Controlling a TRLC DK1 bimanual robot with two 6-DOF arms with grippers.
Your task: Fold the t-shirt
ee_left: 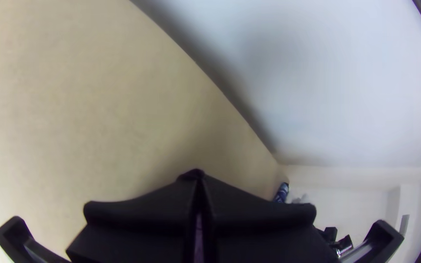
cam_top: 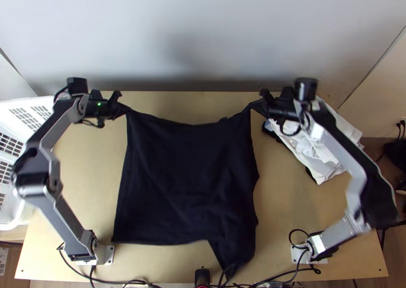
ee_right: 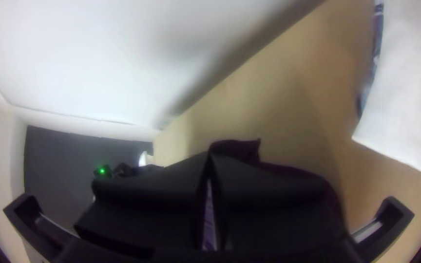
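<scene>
Wooden bench (cam_top: pixel 89 181) has dark t-shirt (cam_top: pixel 188 181) spread over its middle; left gripper (cam_top: pixel 121 108) and right gripper (cam_top: pixel 259 105) have fingers clenched on the shirt's far corners. White cloths (cam_top: pixel 317 161) lie at right.

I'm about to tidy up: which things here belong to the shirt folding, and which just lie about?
Part of the job:
- dark t-shirt, mostly spread
- left gripper, shut on one far corner
- right gripper, shut on the other

Just lying about:
- white basket, left
- pile of mostly white cloth, right
- cables, near edge
</scene>
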